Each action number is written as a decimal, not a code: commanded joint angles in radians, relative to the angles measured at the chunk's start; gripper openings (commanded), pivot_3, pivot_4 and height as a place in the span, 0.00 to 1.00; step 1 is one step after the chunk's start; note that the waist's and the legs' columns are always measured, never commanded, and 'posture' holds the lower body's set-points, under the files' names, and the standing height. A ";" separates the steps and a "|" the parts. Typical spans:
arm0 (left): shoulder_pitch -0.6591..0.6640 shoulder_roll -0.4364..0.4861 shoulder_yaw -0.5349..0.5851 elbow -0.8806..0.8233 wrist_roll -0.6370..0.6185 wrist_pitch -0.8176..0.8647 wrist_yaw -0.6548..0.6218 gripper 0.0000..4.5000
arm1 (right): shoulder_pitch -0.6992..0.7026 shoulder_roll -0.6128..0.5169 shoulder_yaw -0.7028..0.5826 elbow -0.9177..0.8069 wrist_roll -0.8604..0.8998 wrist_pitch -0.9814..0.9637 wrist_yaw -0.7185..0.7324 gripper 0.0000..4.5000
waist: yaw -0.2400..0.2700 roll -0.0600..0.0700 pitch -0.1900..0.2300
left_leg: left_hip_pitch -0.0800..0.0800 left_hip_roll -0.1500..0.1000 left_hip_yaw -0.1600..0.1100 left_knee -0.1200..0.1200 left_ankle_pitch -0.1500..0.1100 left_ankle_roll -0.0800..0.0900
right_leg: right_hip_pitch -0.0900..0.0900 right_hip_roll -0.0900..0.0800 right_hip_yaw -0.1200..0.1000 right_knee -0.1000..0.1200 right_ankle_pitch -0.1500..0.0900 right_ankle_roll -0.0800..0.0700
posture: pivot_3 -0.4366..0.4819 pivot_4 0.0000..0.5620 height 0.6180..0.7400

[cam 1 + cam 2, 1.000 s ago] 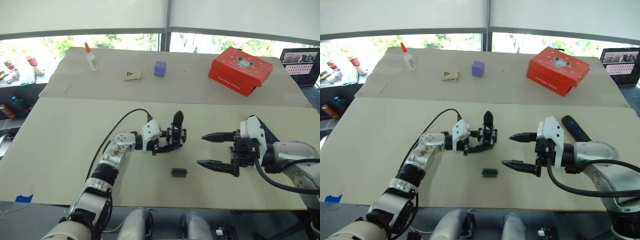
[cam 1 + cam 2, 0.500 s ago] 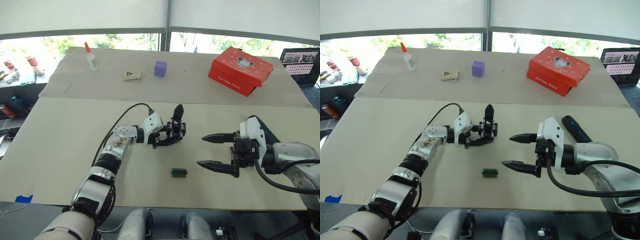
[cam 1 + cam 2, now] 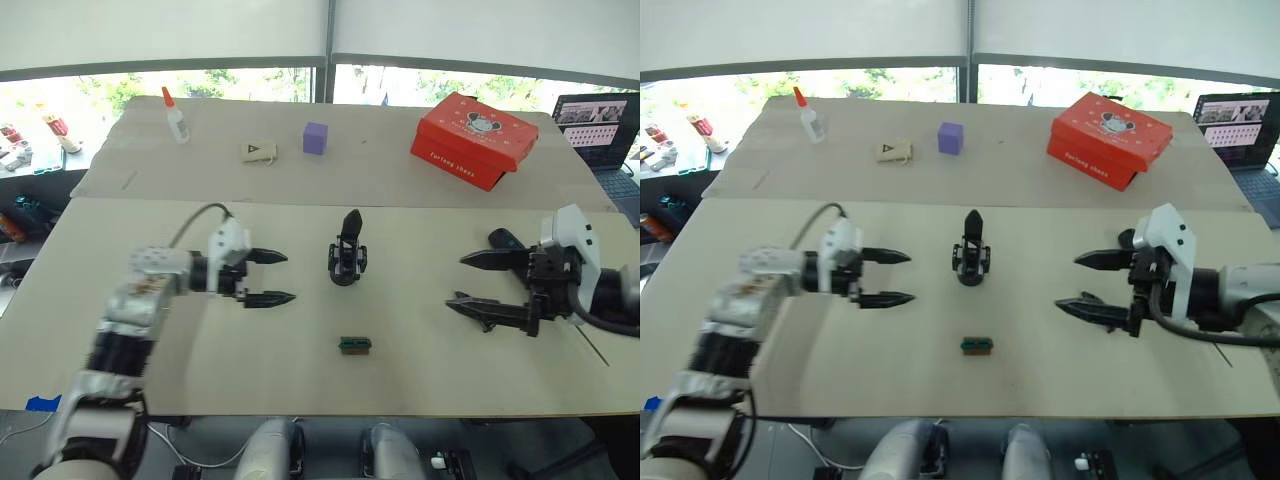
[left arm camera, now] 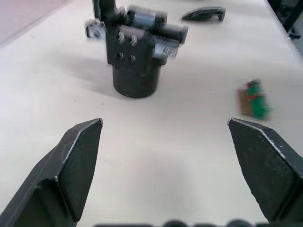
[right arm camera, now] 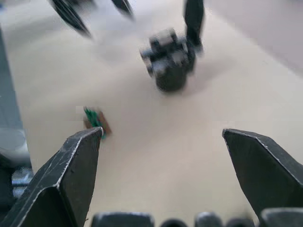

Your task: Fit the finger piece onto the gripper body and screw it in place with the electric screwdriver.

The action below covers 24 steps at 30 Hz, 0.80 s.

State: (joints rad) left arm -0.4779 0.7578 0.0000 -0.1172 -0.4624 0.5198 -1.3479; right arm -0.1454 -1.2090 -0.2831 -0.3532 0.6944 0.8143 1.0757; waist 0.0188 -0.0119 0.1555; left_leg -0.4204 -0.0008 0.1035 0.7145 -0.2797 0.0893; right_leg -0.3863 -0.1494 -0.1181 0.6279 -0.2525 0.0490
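**Both claws empty, body standing free: fetch the finger piece first**

Nearest me on the counter point(image 3: 200, 380) lies a small green-and-black block point(image 3: 356, 345); it is no part of this job, so I would steer round it. Further in, my left claw point(image 3: 288, 277) hangs spread wide and empty, pointing at the gripper body point(image 3: 345, 262). The body stands upright on its round base mid-counter, its one pointed finger up, well apart from both claws. My right claw point(image 3: 456, 281) is likewise spread and holds nothing. Just behind it a dark rounded end shows, which I take for the electric screwdriver point(image 3: 502, 239). I cannot pick out the finger piece with any certainty.

As I judge it, the step in hand is to locate and collect that piece. I would find it before closing anything. The body looks top-heavy, so the left claw should steady its base while the right seats the piece, and the screwdriver waits until then.

Far back sit a red box point(image 3: 478, 140), a purple cube point(image 3: 316, 137) and a glue bottle point(image 3: 175, 115).
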 commanded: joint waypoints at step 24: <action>-0.060 0.083 0.111 -0.432 -0.430 0.309 0.266 1.00 | -0.574 0.110 0.756 0.630 -0.530 0.155 0.132 1.00 | -0.006 0.003 0.000 | 0.001 0.000 0.002 -0.002 0.001 -0.001 | 0.000 0.002 0.002 0.000 -0.001 0.000 | 0.48 0.27 1.00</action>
State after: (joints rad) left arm -0.5241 0.8248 0.0897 -0.5350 -0.8700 0.8249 -1.0914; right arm -0.7364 -1.0920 0.4620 0.2580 0.2035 0.9755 1.1982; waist 0.0127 -0.0085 0.1551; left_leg -0.4196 -0.0013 0.1051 0.7128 -0.2790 0.0880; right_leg -0.3865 -0.1477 -0.1166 0.6274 -0.2532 0.0488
